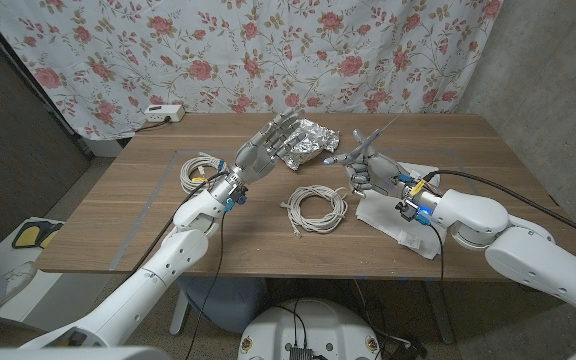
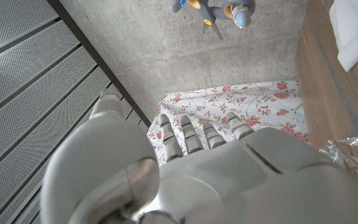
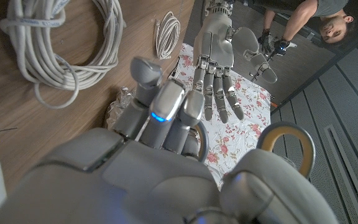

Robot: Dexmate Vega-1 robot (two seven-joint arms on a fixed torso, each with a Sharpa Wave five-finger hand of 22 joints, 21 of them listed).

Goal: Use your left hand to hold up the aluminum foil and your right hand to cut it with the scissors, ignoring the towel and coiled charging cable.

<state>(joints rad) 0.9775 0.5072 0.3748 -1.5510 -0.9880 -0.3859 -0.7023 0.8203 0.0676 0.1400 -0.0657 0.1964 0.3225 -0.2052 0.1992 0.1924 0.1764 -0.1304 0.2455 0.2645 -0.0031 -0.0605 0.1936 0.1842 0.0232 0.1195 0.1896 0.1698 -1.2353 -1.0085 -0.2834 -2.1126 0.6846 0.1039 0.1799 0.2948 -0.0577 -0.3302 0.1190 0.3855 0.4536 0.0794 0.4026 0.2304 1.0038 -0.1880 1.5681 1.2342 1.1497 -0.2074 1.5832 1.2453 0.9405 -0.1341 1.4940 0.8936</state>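
In the head view the left robot hand hovered over the counter with its fingers spread, reaching toward the crumpled aluminum foil, which lay on the far middle of the counter; the fingertips were high above the foil, not touching it. The foil's long axis ran roughly across the counter, left to right. The right robot hand gripped the scissors, whose blades pointed up and away toward the far right, well off the foil. A coiled charging cable sat between the arms and the towel lay under the right forearm. To do this step well, the left hand probably needed to close on the foil's edge and lift it clear before the blades turned toward it. In the left wrist view the left hand's fingers were straight and apart, holding nothing, with a scrap of foil at the picture's edge. In the right wrist view the right hand was curled through a scissor handle loop, and the left hand showed beyond it with fingers open above the foil; a person stood in the background.
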